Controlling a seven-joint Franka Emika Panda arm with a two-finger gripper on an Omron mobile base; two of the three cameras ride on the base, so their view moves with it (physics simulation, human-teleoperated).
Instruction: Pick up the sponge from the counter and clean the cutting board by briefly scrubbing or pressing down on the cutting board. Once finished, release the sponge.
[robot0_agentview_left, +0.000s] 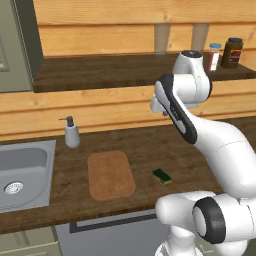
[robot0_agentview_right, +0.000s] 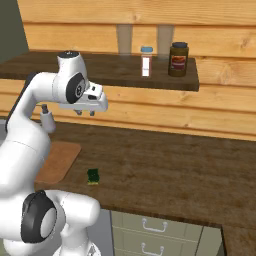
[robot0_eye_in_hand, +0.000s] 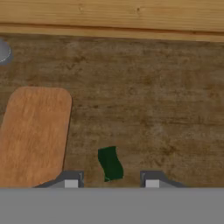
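We find the sponge (robot0_agentview_left: 161, 175) lying flat on the counter (robot0_agentview_left: 195, 145), just beside the cutting board (robot0_agentview_left: 111, 175) on its right, not touching it. The gripper (robot0_agentview_right: 85, 113) hangs high above the counter, jaws spread wide and empty (nothing between them). For a clean pick, we judge they need only descend square across the sponge's narrow sides, centred over it.

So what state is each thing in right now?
Sponge: lying on the counter, untouched, beside the board.
Board: flat, bare.
Hand: high above the counter, holding nothing.
Soap bottle: upright by the sink.
Jars: upright, lids on.
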